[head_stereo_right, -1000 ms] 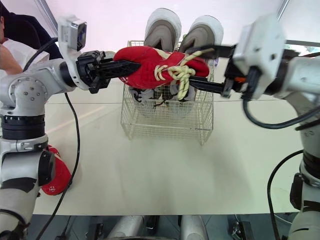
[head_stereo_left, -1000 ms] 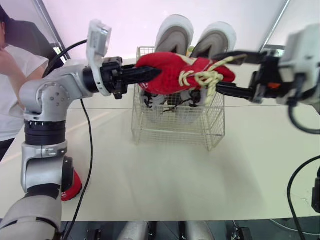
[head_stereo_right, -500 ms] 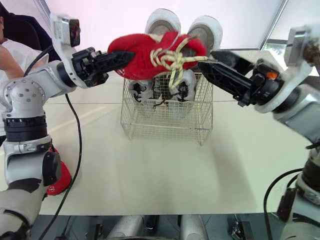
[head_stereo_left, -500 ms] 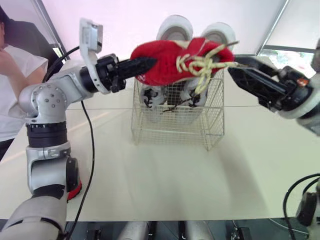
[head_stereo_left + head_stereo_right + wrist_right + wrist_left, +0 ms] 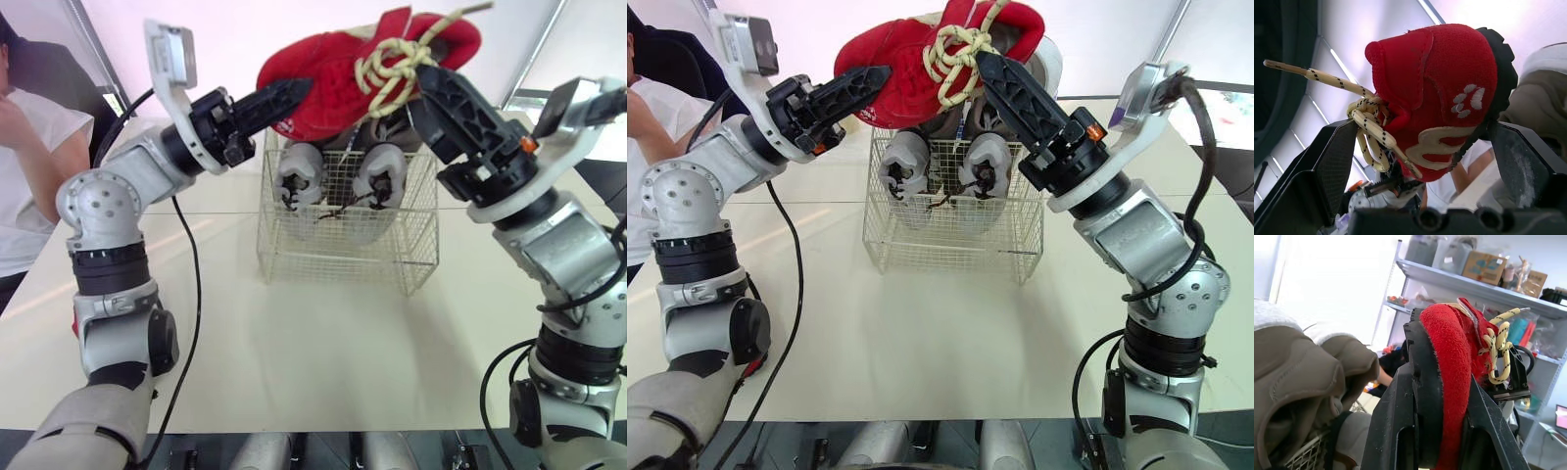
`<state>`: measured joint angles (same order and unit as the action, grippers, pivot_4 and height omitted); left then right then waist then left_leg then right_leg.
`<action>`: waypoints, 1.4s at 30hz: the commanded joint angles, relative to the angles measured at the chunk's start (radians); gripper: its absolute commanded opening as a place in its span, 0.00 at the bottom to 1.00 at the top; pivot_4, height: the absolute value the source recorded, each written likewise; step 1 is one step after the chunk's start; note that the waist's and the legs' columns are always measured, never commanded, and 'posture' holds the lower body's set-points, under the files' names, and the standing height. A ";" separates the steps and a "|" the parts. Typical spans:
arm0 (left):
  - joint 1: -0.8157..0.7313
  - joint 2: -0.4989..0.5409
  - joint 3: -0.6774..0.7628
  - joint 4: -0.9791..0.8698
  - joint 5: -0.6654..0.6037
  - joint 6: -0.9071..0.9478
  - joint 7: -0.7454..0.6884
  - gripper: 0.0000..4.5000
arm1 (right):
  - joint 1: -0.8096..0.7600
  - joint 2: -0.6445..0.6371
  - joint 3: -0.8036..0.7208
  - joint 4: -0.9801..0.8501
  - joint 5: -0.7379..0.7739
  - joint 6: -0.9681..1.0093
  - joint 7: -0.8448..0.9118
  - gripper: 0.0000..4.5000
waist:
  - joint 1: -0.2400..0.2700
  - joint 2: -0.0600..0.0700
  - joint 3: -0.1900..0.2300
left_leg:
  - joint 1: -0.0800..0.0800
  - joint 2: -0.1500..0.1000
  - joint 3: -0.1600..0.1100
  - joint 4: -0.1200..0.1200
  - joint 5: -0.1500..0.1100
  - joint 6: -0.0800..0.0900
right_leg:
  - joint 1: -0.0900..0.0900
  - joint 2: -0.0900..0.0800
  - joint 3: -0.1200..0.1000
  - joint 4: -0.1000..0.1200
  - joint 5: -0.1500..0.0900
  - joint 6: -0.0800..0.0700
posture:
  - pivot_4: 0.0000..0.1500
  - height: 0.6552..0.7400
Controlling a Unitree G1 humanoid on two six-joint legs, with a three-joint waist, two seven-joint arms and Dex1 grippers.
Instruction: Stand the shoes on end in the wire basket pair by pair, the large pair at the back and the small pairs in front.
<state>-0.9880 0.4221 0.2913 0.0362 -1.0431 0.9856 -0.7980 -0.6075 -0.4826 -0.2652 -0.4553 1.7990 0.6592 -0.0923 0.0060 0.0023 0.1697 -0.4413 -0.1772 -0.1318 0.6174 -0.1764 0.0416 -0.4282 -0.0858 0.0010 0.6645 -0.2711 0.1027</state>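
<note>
Left eye view — left gripper [image 5: 290, 96] and right gripper [image 5: 438, 90] each clamp the red shoe [image 5: 338, 61] above the wire basket [image 5: 333, 251]

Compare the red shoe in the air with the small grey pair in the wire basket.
The red shoe has cream laces; the small grey pair has dark laces. The red shoe is held above the wire basket, the left end effector shut on one end and the right end effector at the other; the grey pair is inside the basket. The red shoe lies crosswise; the grey pair stands on end. Both are small laced shoes.
</note>
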 commanded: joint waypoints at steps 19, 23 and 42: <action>0.013 -0.048 0.041 -0.109 -0.220 0.073 0.134 0.05 | -0.127 0.078 0.081 0.106 -0.188 -0.022 0.057 1.00 | -0.004 0.000 0.000 | 0.000 0.000 0.000 0.000 0.000 -0.001 | 0.000 0.001 0.000 0.001 0.000 0.000 | 1.00 1.00; 0.012 -0.044 0.043 -0.110 -0.237 0.077 0.140 0.05 | -0.127 0.080 0.079 0.130 -0.225 -0.022 0.059 1.00 | -0.003 0.000 0.000 | 0.000 0.000 0.000 0.000 0.000 -0.001 | 0.000 0.001 0.000 0.001 0.000 0.000 | 1.00 1.00; 0.059 -0.001 0.005 -0.117 -0.191 0.054 0.140 0.05 | -0.170 0.100 0.023 0.101 -0.148 -0.038 0.089 0.13 | -0.019 0.000 0.000 | 0.000 0.000 0.000 0.000 0.000 -0.001 | 0.000 0.001 0.000 0.001 0.000 0.000 | 1.00 1.00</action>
<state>-0.9319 0.3944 0.3244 -0.0359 -1.2309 1.0279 -0.6293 -0.7368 -0.3654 -0.1958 -0.3296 1.6315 0.6363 0.0000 -0.0128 0.0024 0.1696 -0.4409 -0.1771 -0.1321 0.6169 -0.1762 0.0410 -0.4286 -0.0848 0.0012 0.6655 -0.2708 0.1023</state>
